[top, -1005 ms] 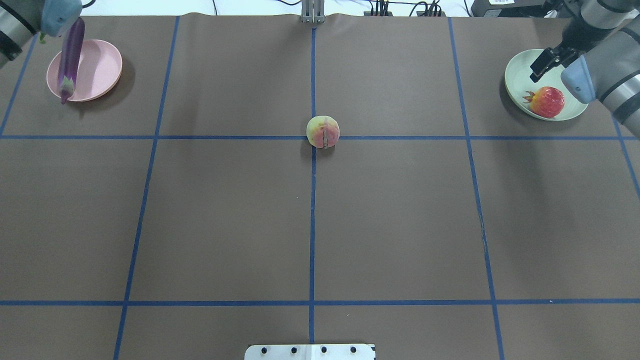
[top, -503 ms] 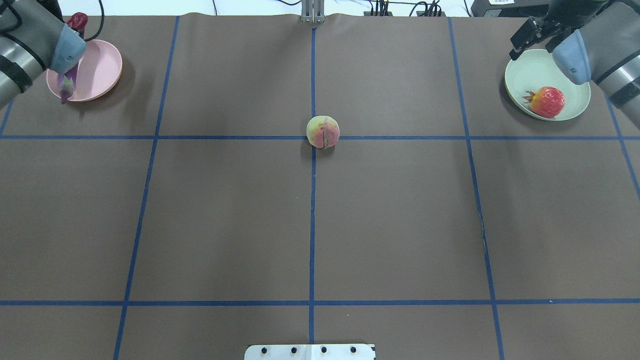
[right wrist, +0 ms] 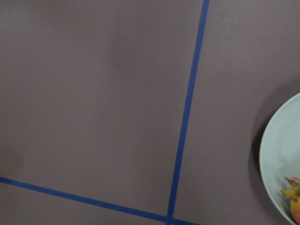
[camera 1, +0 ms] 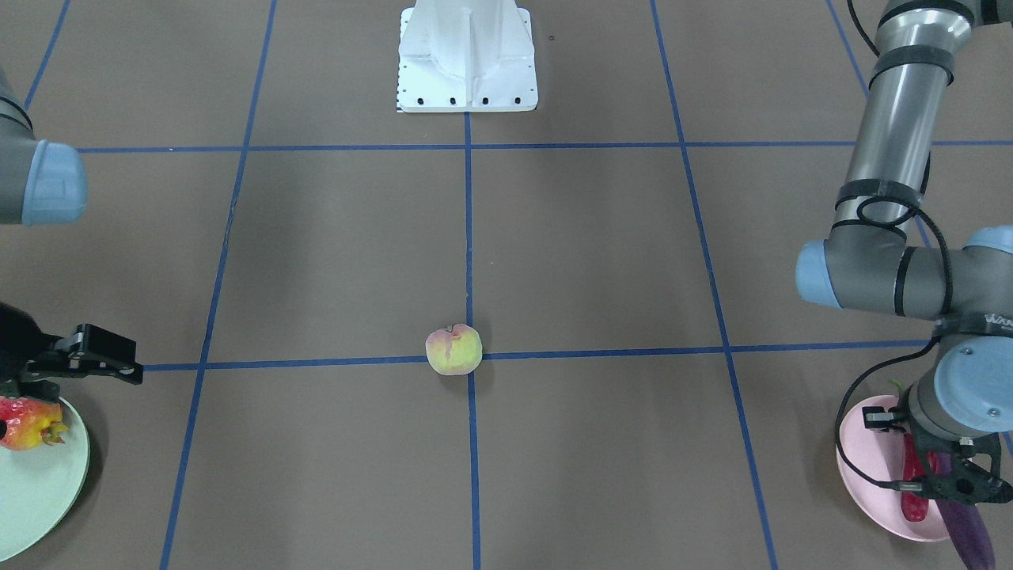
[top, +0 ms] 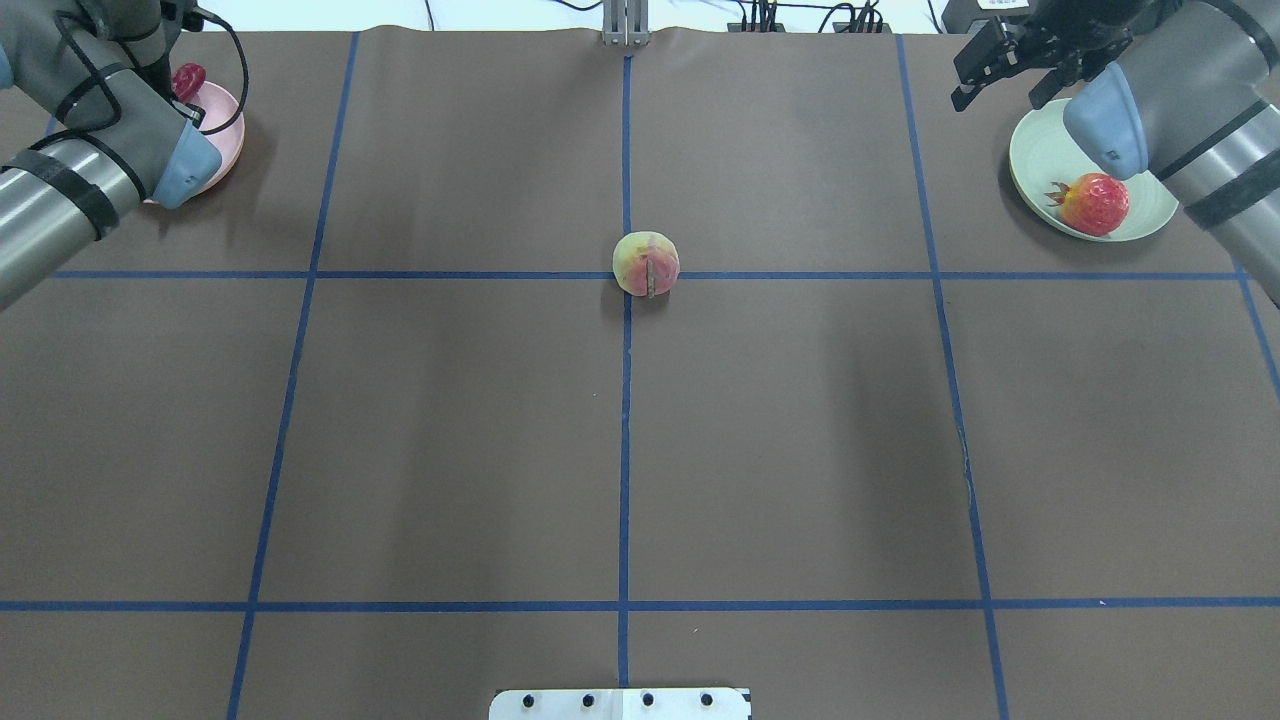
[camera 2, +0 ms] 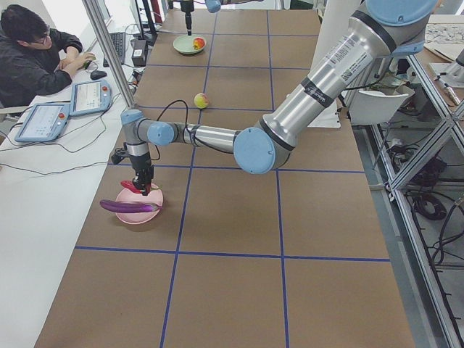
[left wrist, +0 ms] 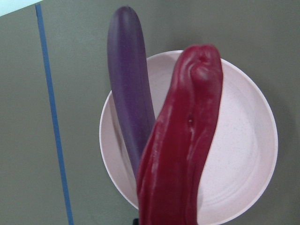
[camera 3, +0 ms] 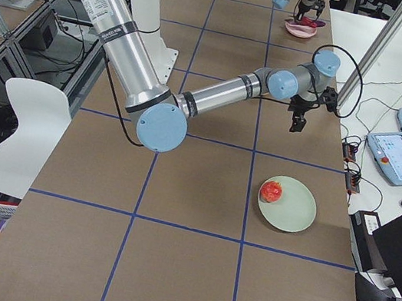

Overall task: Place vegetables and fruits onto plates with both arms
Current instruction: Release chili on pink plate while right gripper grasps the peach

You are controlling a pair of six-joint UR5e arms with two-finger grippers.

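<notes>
My left gripper point(camera 1: 939, 481) is shut on the dark-red chili pepper point(left wrist: 185, 140) and holds it over the pink plate point(left wrist: 243, 154). The purple eggplant point(left wrist: 129, 93) lies across that plate's rim, beside the chili point(top: 187, 78). My right gripper point(top: 972, 72) is open and empty, just off the far left side of the mint green plate point(top: 1045, 150). The pomegranate-like fruit point(top: 1095, 203) lies in that plate. The peach point(top: 646, 263) sits alone on the table's centre line, far from both grippers.
The white base block point(camera 1: 467, 55) stands at the robot's side of the table. A metal post point(top: 626, 25) and cables lie at the far edge. An operator point(camera 2: 32, 51) with tablets sits beside the table's far side.
My left arm has swung in over the pink plate with the chili and now covers the eggplant in the overhead view. My right gripper has moved off the green plate, up and to the left.
</notes>
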